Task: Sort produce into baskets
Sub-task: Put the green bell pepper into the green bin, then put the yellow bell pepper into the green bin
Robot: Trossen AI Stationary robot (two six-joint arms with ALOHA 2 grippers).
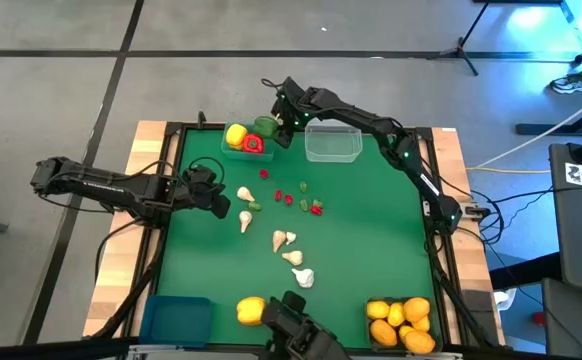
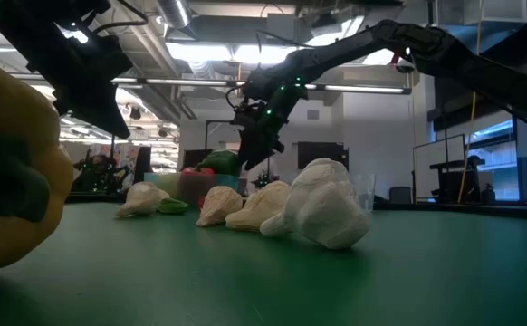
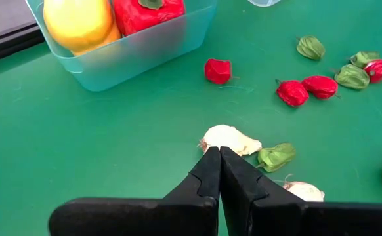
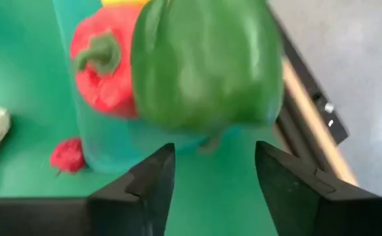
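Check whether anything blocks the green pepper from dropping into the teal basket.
Nothing visible does. The green pepper hangs just past the open right gripper, over the teal basket, beside the red pepper already inside.

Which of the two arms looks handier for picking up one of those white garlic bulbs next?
The left. Its pincer, fingers shut, hovers above and to one side of a garlic bulb on the green mat. The right pincer is open over the teal bin with a green pepper below it.
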